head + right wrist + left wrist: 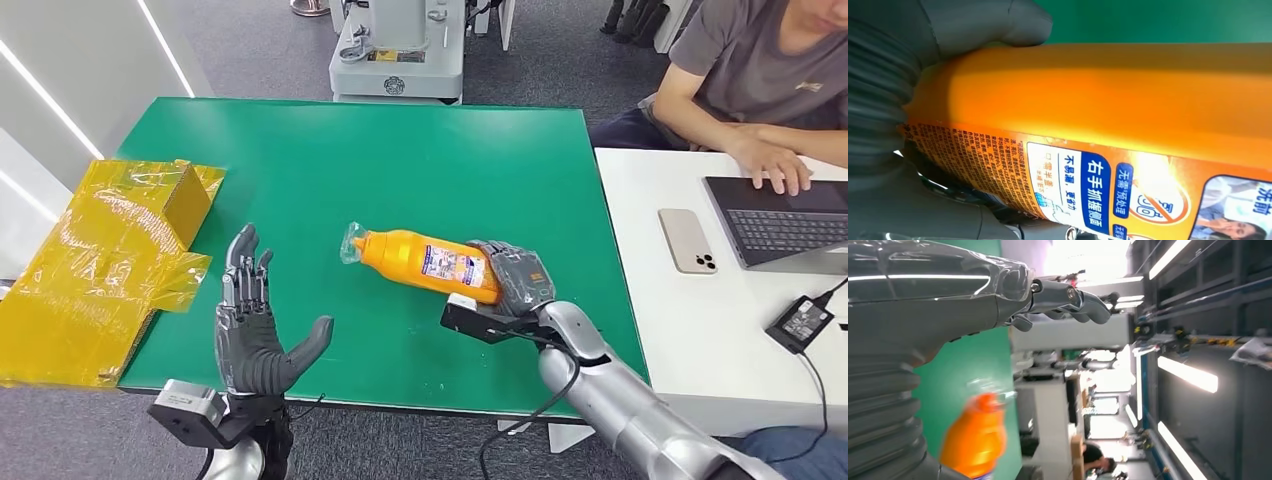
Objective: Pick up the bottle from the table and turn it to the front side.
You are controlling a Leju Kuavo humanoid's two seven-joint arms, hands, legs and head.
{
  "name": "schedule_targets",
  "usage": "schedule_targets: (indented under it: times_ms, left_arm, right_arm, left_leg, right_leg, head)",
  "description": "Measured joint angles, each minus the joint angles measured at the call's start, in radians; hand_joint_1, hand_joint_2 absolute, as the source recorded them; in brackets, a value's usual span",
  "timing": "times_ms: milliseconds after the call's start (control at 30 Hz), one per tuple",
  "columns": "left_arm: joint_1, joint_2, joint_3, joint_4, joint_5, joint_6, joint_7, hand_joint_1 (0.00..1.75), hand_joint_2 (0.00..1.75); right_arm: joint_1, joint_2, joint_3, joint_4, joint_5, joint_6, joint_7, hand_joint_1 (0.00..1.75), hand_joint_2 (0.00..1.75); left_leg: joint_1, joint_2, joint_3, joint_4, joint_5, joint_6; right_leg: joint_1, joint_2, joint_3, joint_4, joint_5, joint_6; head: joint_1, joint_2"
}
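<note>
Gripping the orange plastic bottle [428,263] by its base end, the right hand [512,277] has its grey fingers wrapped around the bottle, which lies sideways over the green desk [400,160], roughly mid-desk, cap end pointing toward the robot's left. I can't tell whether it's resting on the surface or lifted just off it. The cap end is covered in crinkly clear shrink film.

Up close in the right wrist view, the bottle's [1108,115] smooth glossy orange side sits above a printed label: a blue panel with white Chinese text reading 右手抓握侧面, next to it 不易漏 更省力, a small blue tag with 无需"预处理", and a crossed-out circle symbol. A block of tiny print runs along the label's edge, too small to read. The thick grey thumb [998,25] presses on the bottle's side.

The left hand [255,325] is held up over the desk's near edge, fingers spread, palm facing the bottle, holding nothing. In its own wrist view the bottle [975,437] shows up blurry.

A yellow cardboard box wrapped in shiny yellow film [110,265] sits on the desk's left edge. On the white desk [650,300] beside it: a beige smartphone [687,240], a dark laptop [785,220] with a person's hand [780,170] on it, and a black power adapter [800,322].
</note>
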Motion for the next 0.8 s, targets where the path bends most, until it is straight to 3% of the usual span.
schedule_targets:
  times_ms: [367,567,800]
  left_arm:
    - [-0.114,-0.002,0.0,0.119,0.07,-0.012,0.005,0.0,1.75]
    - [-0.144,-0.006,0.0,0.144,0.109,-0.015,0.017,0.0,1.75]
    - [-0.181,-0.007,-0.014,0.183,0.199,-0.125,0.071,0.0,1.75]
  right_arm:
    - [0.239,0.079,-0.299,-0.256,0.0,-0.254,-0.183,1.75,1.75]
    - [0.289,0.097,-0.351,-0.326,-0.01,-0.294,-0.231,1.75,1.75]
    - [0.32,0.105,-0.362,-0.368,0.007,-0.292,-0.259,1.75,1.75]
  left_leg:
    - [0.0,-0.003,-0.001,0.0,0.0,0.0]
    - [0.0,-0.003,-0.001,0.0,0.0,0.0]
    - [0.0,-0.002,-0.001,0.0,0.0,0.0]
  right_leg:
    - [0.0,-0.003,0.0,0.0,-0.001,-0.001]
    - [0.0,-0.002,0.0,0.0,-0.001,-0.001]
    - [0.0,-0.002,0.0,0.0,-0.001,-0.001]
  head:
    - [0.0,0.0]
    - [0.0,0.0]
    - [0.0,0.0]
